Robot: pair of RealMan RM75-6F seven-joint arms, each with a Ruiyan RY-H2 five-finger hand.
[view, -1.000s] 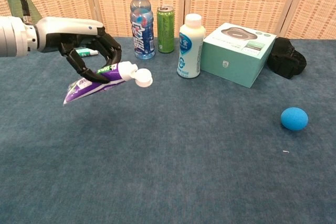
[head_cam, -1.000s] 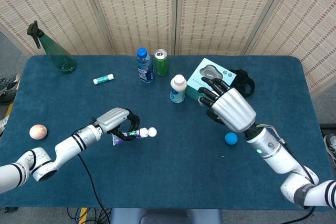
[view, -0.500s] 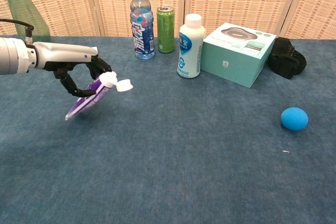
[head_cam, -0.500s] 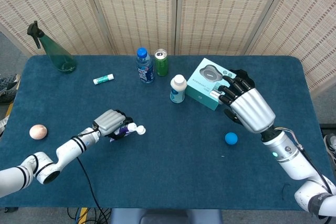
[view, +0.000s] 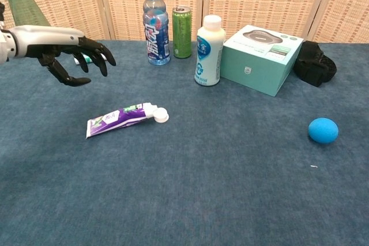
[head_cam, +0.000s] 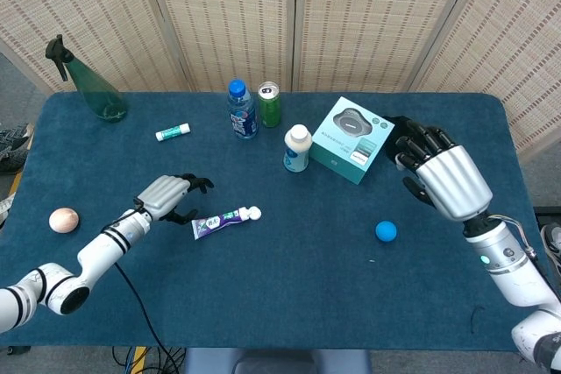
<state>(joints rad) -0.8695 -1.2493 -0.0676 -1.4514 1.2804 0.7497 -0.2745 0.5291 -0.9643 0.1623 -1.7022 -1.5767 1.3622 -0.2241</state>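
I am reading placement as done: toothpaste tube point(view: 122, 119) lying flat on blue table point(view: 230, 200), centre-left of chest frame. Left hand point(view: 75, 53) hovering up-left of it, fingers spread, empty. Right hand point(head_cam: 443, 177) hanging wide, empty, beside teal box point(head_cam: 351, 139). Remaining: clearing left hand away.

Your left hand point(head_cam: 166, 195) and right hand point(head_cam: 445, 177): silver backs, black fingers. White arms, black joint rings; black cable trails the left.

Your right hand point(head_cam: 443, 177) shows only from the head; the chest view misses it altogether. In the chest view your left hand point(view: 63, 47) hides most of the small white stick point(view: 86, 57), and the green spray bottle point(view: 20, 4) is cut off at the top-left corner.
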